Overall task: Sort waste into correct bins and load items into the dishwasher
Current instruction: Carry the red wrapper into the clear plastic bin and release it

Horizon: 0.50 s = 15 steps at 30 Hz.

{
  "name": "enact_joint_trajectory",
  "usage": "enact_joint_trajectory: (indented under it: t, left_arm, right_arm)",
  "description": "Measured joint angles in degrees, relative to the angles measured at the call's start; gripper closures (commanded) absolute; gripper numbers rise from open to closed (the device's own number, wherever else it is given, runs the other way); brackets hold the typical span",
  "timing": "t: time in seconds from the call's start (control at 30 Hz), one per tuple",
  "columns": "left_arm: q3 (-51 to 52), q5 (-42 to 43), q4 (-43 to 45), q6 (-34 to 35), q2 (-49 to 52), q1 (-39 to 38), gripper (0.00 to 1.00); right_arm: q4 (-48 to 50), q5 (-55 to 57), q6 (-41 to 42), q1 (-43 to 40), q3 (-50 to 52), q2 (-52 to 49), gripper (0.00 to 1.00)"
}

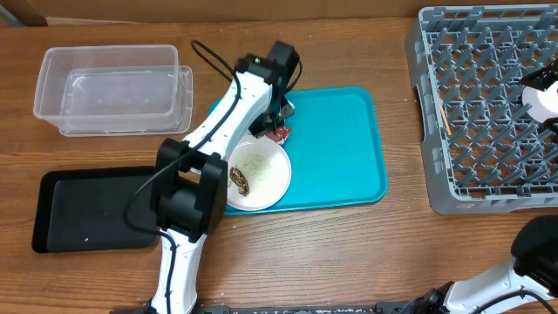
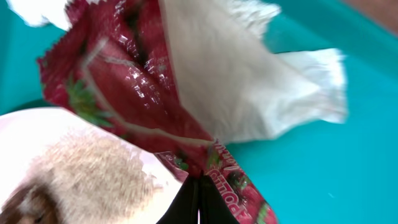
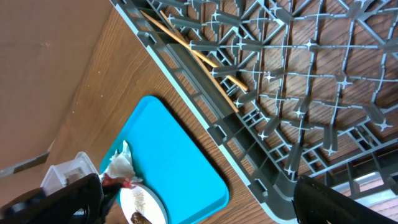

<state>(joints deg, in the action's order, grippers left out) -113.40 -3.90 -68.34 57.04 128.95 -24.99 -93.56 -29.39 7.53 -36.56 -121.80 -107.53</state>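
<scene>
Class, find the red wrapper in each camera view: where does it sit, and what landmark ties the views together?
Overhead: red wrapper, centre, above the white plate.
Left wrist: red wrapper fills the upper left, close up.
Right wrist: red wrapper tiny, lower left.
Shared landmark: teal tray.

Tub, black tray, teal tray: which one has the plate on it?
The teal tray, mid-table. The plate sits at its corner nearest the black tray. Neither that tray nor the clear tub carries a plate.
</scene>
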Motion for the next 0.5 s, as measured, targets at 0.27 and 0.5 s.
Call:
enact_joint_trajectory:
  t: [0.27,0.5]
  left_arm:
    - [-16.13,-0.79,-10.71,-0.2,0.0,0.13,0.96]
    - [-27.63,-4.7,-14.14,-0.2,0.0,5.51,0.96]
  right_arm:
    - [0.0,-0.02,-0.02,0.0,0.0,0.0,0.0]
    - [0.02,0.0,-0.02,0.0,0.0,0.0,0.0]
